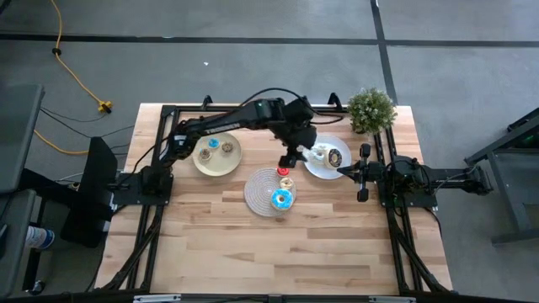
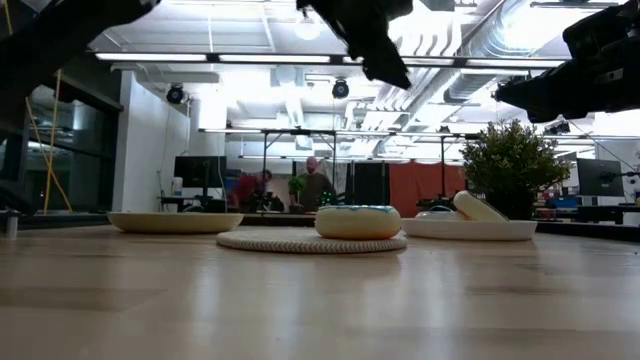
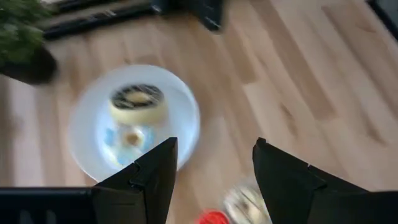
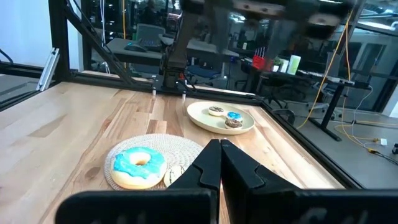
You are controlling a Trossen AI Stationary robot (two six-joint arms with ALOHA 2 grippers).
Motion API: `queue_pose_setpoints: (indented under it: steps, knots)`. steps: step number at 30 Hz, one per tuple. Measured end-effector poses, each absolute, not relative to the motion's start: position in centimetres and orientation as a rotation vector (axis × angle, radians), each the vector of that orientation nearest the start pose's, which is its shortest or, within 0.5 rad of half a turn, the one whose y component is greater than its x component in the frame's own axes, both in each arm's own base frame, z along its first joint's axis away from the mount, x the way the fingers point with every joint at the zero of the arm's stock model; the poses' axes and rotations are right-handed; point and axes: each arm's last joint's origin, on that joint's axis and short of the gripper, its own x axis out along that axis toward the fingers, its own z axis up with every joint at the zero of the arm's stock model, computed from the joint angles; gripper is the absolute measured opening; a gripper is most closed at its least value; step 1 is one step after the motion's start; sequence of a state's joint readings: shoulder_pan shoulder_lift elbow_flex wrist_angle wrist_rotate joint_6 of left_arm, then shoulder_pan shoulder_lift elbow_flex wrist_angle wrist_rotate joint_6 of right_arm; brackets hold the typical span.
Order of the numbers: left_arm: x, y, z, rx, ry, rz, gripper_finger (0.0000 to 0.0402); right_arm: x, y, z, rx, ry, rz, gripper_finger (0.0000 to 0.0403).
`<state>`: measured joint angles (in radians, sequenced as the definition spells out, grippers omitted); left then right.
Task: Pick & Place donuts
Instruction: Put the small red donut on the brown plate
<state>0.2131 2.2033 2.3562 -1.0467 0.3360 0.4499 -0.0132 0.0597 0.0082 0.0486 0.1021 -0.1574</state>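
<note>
My left gripper (image 1: 290,158) (image 3: 214,163) hangs open and empty above the table, between the white plate (image 1: 313,167) and the woven round mat (image 1: 259,192). The white plate (image 3: 84,130) carries a chocolate-iced donut (image 3: 137,102) and a pale donut (image 3: 127,137). A blue-iced donut (image 1: 282,199) (image 4: 140,167) lies on the mat, with a red donut (image 1: 285,172) and a whitish one (image 3: 245,202) at the mat's far side. A tan plate (image 1: 205,162) holds three more small donuts (image 4: 225,117). My right gripper (image 1: 347,172) (image 4: 219,149) waits shut at the table's right.
A potted green plant (image 1: 370,109) stands at the table's far right corner, just behind the white plate. The black frame rails (image 1: 168,114) run along the table's far edge and sides. The near half of the wooden table (image 1: 278,252) carries nothing.
</note>
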Motion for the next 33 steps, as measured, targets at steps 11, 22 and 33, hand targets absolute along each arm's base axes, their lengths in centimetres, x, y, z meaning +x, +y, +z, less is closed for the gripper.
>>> queue_pose_setpoints:
  steps: [11,22,33]
  knots:
    - [42.2,5.7,36.2,0.148,0.886,-0.501,0.0202,10.1,-0.4,16.6,-0.158,0.012,-0.115,0.0000]
    - [39.8,5.5,30.0,0.543,0.843,-0.661,0.0202,10.1,-0.4,16.6,-0.157,0.012,-0.115,0.0000]
    - [40.4,8.4,24.8,0.521,0.718,-0.534,0.0202,10.1,-0.4,16.6,-0.158,0.012,-0.115,0.0000]
